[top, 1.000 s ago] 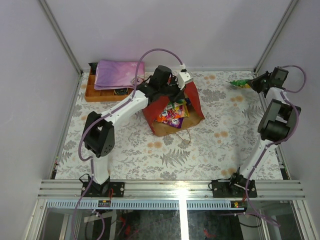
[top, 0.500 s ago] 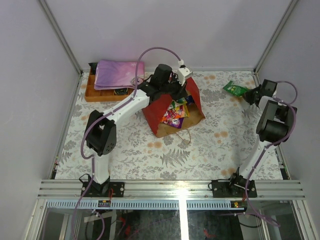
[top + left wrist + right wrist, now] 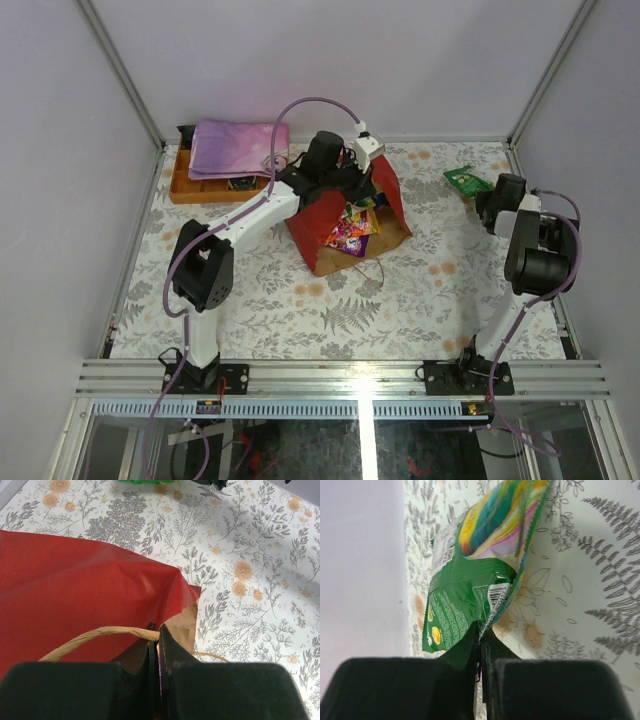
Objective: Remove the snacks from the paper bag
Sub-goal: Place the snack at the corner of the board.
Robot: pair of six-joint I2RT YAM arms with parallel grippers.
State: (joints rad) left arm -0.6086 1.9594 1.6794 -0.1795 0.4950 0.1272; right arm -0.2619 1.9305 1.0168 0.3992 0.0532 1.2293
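Nearest us, the floral table (image 3: 300, 310) lies bare in front of the arm bases. Just past its centre, toward 12 o'clock, sits the paper bag (image 3: 312, 215), red outside and brown inside, its mouth gaping up at the overhead camera. The snacks (image 3: 348, 226) inside it are a jumble of purple, orange and teal packets, and we can read no print on them.

The left gripper (image 3: 158, 636) has its jaws pressed together on the bag's far rim, right beside a tan loop handle (image 3: 100, 634). The red wall spreads away from the fingers toward 10 o'clock in the wrist view.

At 2 o'clock on the table, the right gripper (image 3: 480, 642) is clamped on one edge of a green packet (image 3: 462, 597), next to its barcode. The rest of its back print is too fine to read. Its long axis runs straight away from the jaws, and from overhead it points to about 10 o'clock.

Farthest off, at 10 o'clock, a wooden box (image 3: 185, 188) carries a folded purple cloth (image 3: 235, 148).
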